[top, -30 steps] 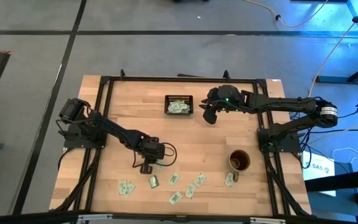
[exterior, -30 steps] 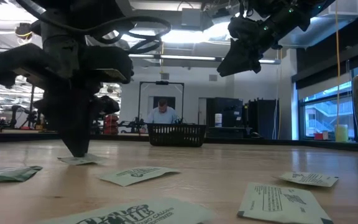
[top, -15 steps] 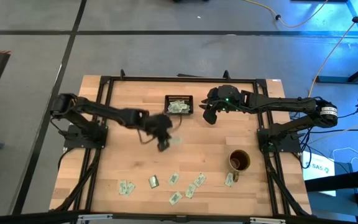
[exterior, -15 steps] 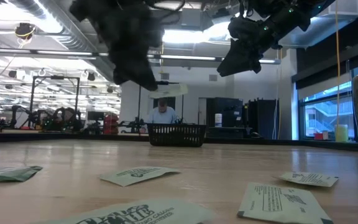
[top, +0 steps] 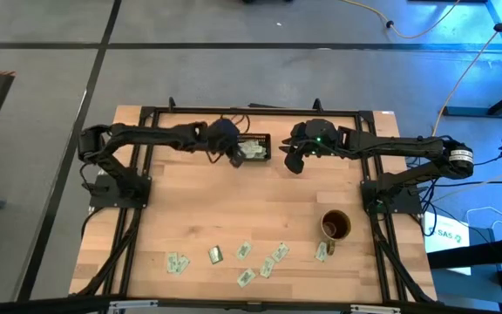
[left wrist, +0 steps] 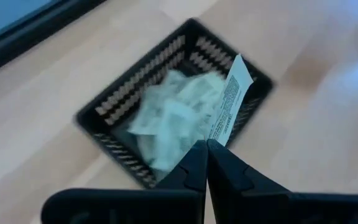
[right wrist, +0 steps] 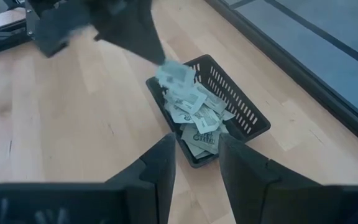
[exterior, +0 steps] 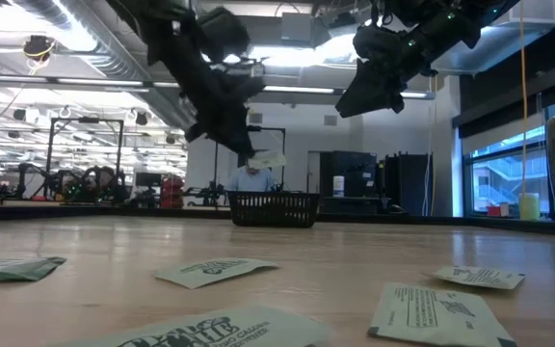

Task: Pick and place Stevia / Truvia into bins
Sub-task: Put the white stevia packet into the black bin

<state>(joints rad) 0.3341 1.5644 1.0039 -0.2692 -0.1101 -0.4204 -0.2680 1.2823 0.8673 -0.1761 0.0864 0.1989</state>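
The black slatted tray [top: 251, 137] sits near the table's far edge and holds several pale green and white packets [left wrist: 173, 112]. My left gripper [top: 236, 157] hovers over the tray's left side, shut on one packet [left wrist: 232, 102]. My right gripper [top: 295, 162] hangs open in the air just right of the tray, which shows in its wrist view [right wrist: 244, 115], and touches nothing. Several loose packets [top: 244, 253] lie flat on the table near its near edge. My left gripper pinches one packet by its lower edge [left wrist: 219, 134] between the two fingertips [left wrist: 194, 163]. The packet is lifted clear and sticks out beyond the fingertips above the tray [exterior: 276, 207]. In the low view the fingers slant downward, and the packet [exterior: 270, 160] juts out roughly level.
A brownish-gold mug [top: 335, 225] stands on the right side of the table, with a packet [top: 321, 252] beside it. Bare wood lies between the tray and the loose packets. A person [exterior: 252, 173] sits in the room beyond the table.
My left gripper has risen from the loose packets near the near edge with one packet pinched, then swung toward the far edge until it stands over the tray. The packet has been lifted clear of the table and carried along.
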